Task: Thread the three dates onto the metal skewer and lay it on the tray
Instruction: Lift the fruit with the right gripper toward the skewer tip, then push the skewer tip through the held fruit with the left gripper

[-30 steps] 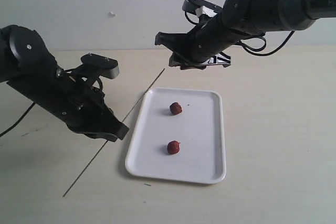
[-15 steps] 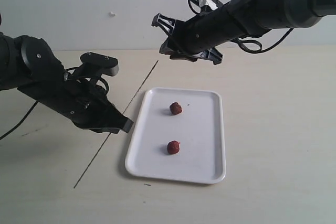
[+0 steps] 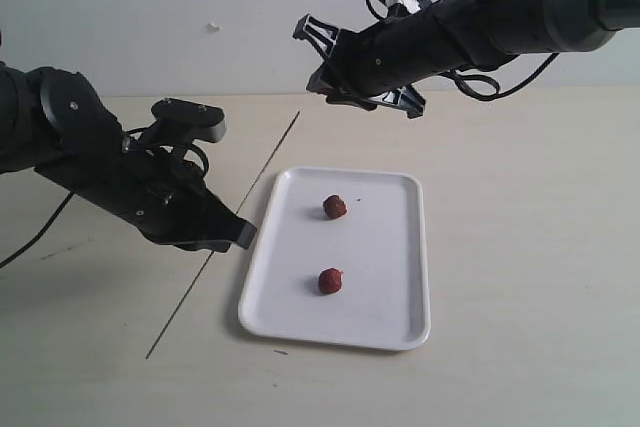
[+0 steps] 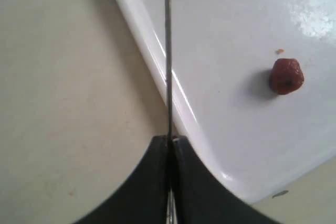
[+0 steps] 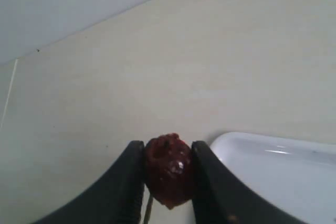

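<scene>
My left gripper (image 3: 240,234) is shut on the thin metal skewer (image 3: 262,175), which slants from low at the front left up toward the back. In the left wrist view the skewer (image 4: 168,51) runs from the closed gripper (image 4: 170,141) over the rim of the white tray (image 4: 226,35). My right gripper (image 3: 312,55) hangs above the skewer's upper tip, shut on one dark red date (image 5: 168,170). Two more dates (image 3: 335,207) (image 3: 330,281) lie on the tray (image 3: 385,247); one date (image 4: 286,76) shows in the left wrist view. The held date is hidden in the exterior view.
The tray sits on a pale tabletop with a light wall behind. The tray's corner (image 5: 278,171) shows beside the right gripper (image 5: 168,148). A thin grey line (image 5: 148,209) shows just under the held date, probably the skewer.
The left arm has shifted the skewer a little to the right and toward the back. The right gripper has lifted and tilted upward with its date. The two dates on the tray have not moved.
</scene>
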`<state>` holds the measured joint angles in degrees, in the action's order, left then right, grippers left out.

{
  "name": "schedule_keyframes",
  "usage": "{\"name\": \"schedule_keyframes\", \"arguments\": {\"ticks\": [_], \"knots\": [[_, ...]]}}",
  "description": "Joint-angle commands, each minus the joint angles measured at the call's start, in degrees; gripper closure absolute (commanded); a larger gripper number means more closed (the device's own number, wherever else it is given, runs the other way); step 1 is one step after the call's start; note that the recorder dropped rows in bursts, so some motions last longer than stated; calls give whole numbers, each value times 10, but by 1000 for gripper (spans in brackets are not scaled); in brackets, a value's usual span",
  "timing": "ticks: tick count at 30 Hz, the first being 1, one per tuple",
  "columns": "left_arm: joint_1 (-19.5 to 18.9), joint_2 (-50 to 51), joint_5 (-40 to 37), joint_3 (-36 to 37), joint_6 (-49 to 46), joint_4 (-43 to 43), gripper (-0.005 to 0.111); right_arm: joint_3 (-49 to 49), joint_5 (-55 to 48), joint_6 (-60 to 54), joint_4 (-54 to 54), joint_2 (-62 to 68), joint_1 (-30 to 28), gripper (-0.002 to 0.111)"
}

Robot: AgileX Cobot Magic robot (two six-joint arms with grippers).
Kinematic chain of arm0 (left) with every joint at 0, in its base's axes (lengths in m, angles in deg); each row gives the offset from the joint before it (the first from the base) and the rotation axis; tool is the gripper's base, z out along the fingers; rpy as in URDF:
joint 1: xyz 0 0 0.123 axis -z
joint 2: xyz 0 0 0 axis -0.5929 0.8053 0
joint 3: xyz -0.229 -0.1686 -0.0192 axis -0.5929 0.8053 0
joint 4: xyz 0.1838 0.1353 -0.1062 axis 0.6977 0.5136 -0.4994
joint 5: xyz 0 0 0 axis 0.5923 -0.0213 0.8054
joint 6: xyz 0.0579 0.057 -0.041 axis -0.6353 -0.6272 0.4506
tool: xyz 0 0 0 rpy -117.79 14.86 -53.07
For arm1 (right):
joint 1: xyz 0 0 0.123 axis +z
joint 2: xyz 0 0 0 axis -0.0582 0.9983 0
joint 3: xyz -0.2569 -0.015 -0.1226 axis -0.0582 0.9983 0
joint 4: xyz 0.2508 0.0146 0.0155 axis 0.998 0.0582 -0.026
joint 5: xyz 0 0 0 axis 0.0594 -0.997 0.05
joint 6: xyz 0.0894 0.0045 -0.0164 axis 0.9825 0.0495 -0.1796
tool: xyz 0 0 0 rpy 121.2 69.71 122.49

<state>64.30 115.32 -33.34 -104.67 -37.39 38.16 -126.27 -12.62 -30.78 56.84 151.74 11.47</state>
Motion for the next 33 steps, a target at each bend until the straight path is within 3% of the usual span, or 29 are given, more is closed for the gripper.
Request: {"name": "schedule_keyframes", "arguments": {"ticks": [1,9,17,33], "knots": [[0,0,19,1,-2,-6,107,-4,3,-6,14,-6,-3,79],[1,0,25,1,-16,-16,107,-4,2,-6,14,-6,-3,79],[26,0,26,1,-104,-71,107,-4,2,-6,14,-6,-3,79],[29,0,51,1,-82,-79,107,-4,2,-6,15,-6,-3,79]]}}
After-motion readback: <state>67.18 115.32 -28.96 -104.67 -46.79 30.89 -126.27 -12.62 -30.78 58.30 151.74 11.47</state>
